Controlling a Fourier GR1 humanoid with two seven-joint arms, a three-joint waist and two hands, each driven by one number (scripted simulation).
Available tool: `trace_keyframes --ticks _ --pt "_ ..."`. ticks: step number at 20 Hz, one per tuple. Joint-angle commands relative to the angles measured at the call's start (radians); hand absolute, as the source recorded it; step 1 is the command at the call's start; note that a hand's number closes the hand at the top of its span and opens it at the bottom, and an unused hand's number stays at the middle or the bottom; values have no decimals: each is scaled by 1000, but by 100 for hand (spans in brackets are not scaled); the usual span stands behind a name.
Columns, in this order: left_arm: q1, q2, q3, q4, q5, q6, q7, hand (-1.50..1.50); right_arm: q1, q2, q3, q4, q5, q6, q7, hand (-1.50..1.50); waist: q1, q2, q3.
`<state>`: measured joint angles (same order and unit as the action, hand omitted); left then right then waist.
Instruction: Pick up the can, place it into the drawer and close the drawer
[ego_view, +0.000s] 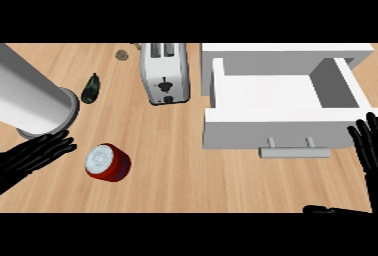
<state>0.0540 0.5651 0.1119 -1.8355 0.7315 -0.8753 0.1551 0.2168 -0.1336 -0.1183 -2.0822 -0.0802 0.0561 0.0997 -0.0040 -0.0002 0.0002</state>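
While the can (108, 162) lies on the worktop (170, 165) just beside the left robot hand (33, 155), fingers spread wide & holding nothing, best approach: curl round its side, lift, carry right to the open drawer (280, 100). Right robot hand (365, 145) rests open by the drawer front. Count: 1 can, 1 drawer, 1 toaster (165, 72), 1 dark green vegetable.

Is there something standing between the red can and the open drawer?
Nothing visible does. The red can lies on bare counter left of the open drawer; the toaster stands farther back, off that path. Only the drawer's front wall must be cleared.
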Motion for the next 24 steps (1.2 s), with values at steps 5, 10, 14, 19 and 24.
trace_keyframes --ticks 5,10,14,19,24 --pt "-45 -109 9 75 -98 -48 21 -150 53 22 -31 0 -6 47 -44 -150 0 0 0" --pt "-58 -164 33 125 -194 -97 -23 -150 24 14 -84 43 -32 70 -57 -150 2 0 0" --pt "-93 -242 46 195 -350 -110 -106 -150 73 42 -62 1 -9 82 -54 -150 0 0 0" --pt "-66 -243 50 214 -375 -143 -134 -150 86 43 -83 -41 -9 93 -41 -150 0 -1 0" --pt "-121 -273 80 379 -606 -141 -327 -150 71 80 -58 35 41 99 -115 -150 1 0 0"
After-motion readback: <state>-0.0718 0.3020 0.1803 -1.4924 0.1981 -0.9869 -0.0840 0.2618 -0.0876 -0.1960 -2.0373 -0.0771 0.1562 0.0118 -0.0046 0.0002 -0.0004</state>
